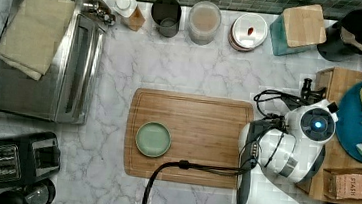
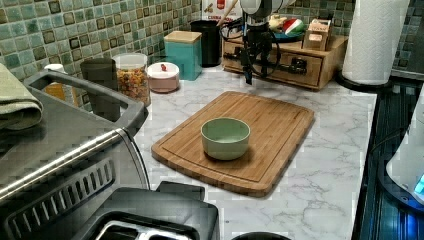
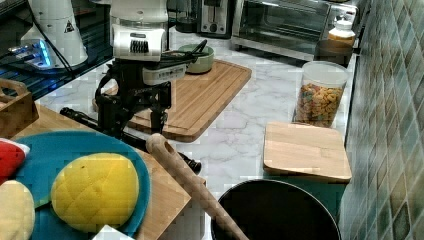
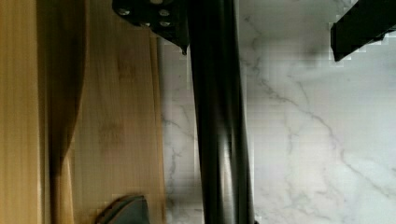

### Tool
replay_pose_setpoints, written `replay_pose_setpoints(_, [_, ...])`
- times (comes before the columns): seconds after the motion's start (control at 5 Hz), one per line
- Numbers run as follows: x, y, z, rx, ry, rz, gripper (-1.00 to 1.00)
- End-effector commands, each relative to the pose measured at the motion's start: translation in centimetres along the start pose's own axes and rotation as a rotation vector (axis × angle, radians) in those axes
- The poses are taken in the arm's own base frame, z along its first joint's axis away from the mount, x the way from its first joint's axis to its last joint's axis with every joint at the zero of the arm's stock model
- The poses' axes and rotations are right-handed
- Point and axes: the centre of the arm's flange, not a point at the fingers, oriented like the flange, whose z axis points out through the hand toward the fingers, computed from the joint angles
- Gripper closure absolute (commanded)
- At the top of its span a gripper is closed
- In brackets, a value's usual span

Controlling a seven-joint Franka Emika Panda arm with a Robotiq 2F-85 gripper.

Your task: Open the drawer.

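The drawer (image 2: 314, 72) is the light wood front of a box unit at the left view's far right, and it looks pushed in. Its long black bar handle (image 2: 287, 67) runs across the front. My gripper (image 2: 250, 75) hangs over the handle's left end in the left view. In the wrist view the handle (image 4: 219, 140) passes between my two black fingers, close to one of them and far from the other, with the drawer front (image 4: 116, 140) beside it. My gripper (image 4: 259, 51) is open around the bar. In the right view the gripper (image 3: 132, 125) straddles the handle (image 3: 185, 162).
A wooden cutting board (image 1: 206, 134) with a green bowl (image 1: 153, 139) lies on the marble counter beside the unit. A teal plate (image 1: 350, 123) of toy fruit and a tea box (image 1: 349, 186) sit on the unit. Canisters (image 1: 204, 21) line the back wall. A paper towel roll (image 2: 375, 40) stands near the unit.
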Motion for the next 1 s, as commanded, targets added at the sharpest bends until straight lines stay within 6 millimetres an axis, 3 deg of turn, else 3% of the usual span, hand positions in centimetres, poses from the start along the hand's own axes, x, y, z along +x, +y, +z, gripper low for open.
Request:
replay_pose_setpoints(0.2, [0.7,-14.1,-6.0,0.100,0.019,-0.138,-1.00])
replay_pose_setpoints(0.4, [-0.1,-17.8,-7.0,0.123,-0.010,-0.124,-1.00])
replay_pose_setpoints(1.0, [-0.8,-24.7,-8.1,0.166,-0.031,-0.024,-1.00])
